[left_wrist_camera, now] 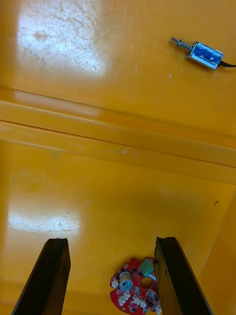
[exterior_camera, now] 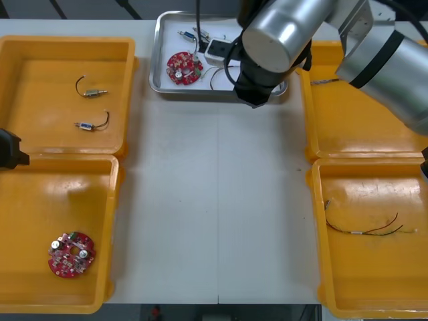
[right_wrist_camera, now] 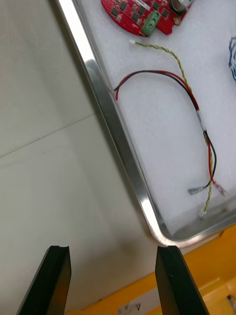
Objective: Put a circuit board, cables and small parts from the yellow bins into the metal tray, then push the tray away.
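The right pincer [right_wrist_camera: 113,251] hangs wide open and empty just outside the near rim of the metal tray [right_wrist_camera: 114,133], over bare table [exterior_camera: 214,200], probably so its fingers can meet that rim for the push. In the tray lie a circuit board [exterior_camera: 182,67] and a red and yellow cable [right_wrist_camera: 196,110] (loading looks done). The tray's corner sits close to a yellow bin [exterior_camera: 361,114], and its far rim is near the table's edge, so room looks tight. The left pincer [left_wrist_camera: 110,241], equally open and empty, hangs over the left bins [exterior_camera: 40,200]
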Robot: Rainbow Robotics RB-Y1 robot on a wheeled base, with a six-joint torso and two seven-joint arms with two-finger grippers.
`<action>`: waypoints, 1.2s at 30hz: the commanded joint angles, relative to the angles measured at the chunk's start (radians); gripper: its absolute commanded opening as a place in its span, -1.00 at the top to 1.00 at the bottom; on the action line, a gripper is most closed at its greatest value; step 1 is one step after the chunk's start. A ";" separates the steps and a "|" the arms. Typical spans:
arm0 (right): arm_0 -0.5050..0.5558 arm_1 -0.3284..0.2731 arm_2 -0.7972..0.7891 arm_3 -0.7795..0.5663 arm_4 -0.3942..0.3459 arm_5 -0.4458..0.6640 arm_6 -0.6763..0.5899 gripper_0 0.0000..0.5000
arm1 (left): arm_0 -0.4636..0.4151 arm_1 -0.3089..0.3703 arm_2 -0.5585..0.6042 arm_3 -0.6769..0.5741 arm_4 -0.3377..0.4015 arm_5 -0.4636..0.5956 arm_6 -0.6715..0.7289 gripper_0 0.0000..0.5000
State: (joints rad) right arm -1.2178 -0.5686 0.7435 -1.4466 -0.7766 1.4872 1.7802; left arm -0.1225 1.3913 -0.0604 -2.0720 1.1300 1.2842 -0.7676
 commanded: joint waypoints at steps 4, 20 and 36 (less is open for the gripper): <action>0.072 -0.137 -0.202 -0.144 -0.062 0.173 -0.228 -1.00 | 0.004 0.021 0.028 -0.003 0.000 -0.009 -0.068 -1.00; 0.340 -0.390 -0.518 -0.373 -0.194 0.412 -0.637 -1.00 | 0.004 0.021 0.028 -0.003 0.000 -0.009 -0.068 -1.00; 0.739 -0.458 -0.845 -0.541 -0.257 0.432 -0.775 -1.00 | 0.004 0.021 0.028 -0.003 0.000 -0.009 -0.068 -1.00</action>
State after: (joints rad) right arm -0.5213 -0.9860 -0.0509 -1.9499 -1.0195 1.9127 1.0399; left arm -0.1223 1.3913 -0.0604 -2.0711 1.1301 1.2837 -0.7676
